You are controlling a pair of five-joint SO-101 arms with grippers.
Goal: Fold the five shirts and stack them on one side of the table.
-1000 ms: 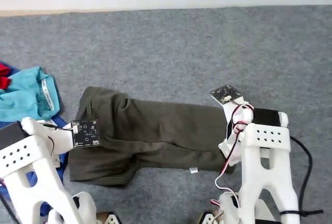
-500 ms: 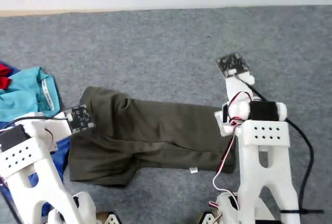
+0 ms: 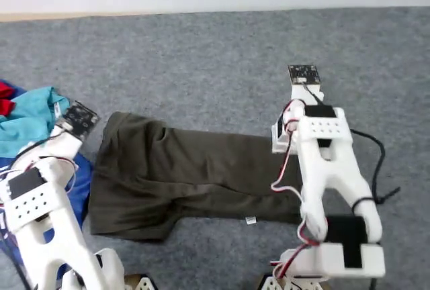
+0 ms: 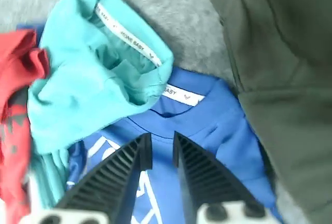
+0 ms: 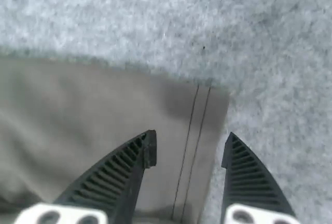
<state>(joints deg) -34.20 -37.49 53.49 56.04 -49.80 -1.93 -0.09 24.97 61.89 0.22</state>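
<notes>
The olive shirt lies in the middle of the table, with its long axis running side to side. The right gripper hangs directly over its stitched end, jaws spread wide and empty, so it is the nearer. Off the other end, the left gripper sits above the blue shirt, jaws seemingly only a slit apart and holding nothing.
</notes>
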